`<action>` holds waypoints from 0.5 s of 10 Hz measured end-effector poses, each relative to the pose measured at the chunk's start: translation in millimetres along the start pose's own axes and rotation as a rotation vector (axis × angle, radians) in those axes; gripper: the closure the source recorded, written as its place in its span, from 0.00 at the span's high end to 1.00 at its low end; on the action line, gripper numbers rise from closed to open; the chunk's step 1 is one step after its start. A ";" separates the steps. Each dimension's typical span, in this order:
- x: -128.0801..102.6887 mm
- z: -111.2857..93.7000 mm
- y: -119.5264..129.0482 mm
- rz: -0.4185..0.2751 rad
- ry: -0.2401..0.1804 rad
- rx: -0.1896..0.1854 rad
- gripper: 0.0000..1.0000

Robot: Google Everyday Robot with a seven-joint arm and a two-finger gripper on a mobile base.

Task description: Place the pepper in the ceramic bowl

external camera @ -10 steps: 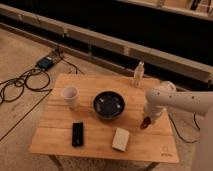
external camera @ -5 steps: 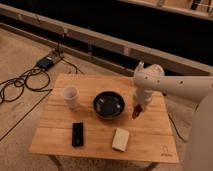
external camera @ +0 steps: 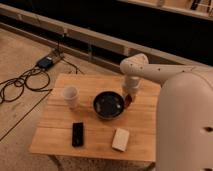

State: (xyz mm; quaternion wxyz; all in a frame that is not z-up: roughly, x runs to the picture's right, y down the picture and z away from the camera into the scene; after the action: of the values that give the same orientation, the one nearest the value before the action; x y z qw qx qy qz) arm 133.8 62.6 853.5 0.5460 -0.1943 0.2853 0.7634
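We see the wooden table (external camera: 95, 137) carrying the dark ceramic bowl (external camera: 108, 105), a white cup (external camera: 70, 96), a cream block (external camera: 120, 138) and a black device (external camera: 78, 133), while our gripper (external camera: 129, 97) hangs at the bowl's right rim, fingers clamped on the red-brown pepper (external camera: 129, 99).

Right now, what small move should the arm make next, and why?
Probably a short move toward the middle of the ceramic bowl, then release. The gripper hangs at the bowl's right rim, and the pepper shows at its tip, apparently beside the rim, not yet clearly above the inside.
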 end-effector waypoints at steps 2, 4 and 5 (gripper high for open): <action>-7.0 10.5 27.0 -0.043 0.017 -0.019 0.00; -11.6 20.7 50.1 -0.073 0.032 -0.044 0.00; -12.0 23.4 60.3 -0.084 0.036 -0.054 0.02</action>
State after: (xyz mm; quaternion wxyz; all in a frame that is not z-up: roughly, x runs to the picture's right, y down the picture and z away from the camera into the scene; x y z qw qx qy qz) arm 81.1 54.6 892.1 0.5670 -0.2344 0.2658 0.7436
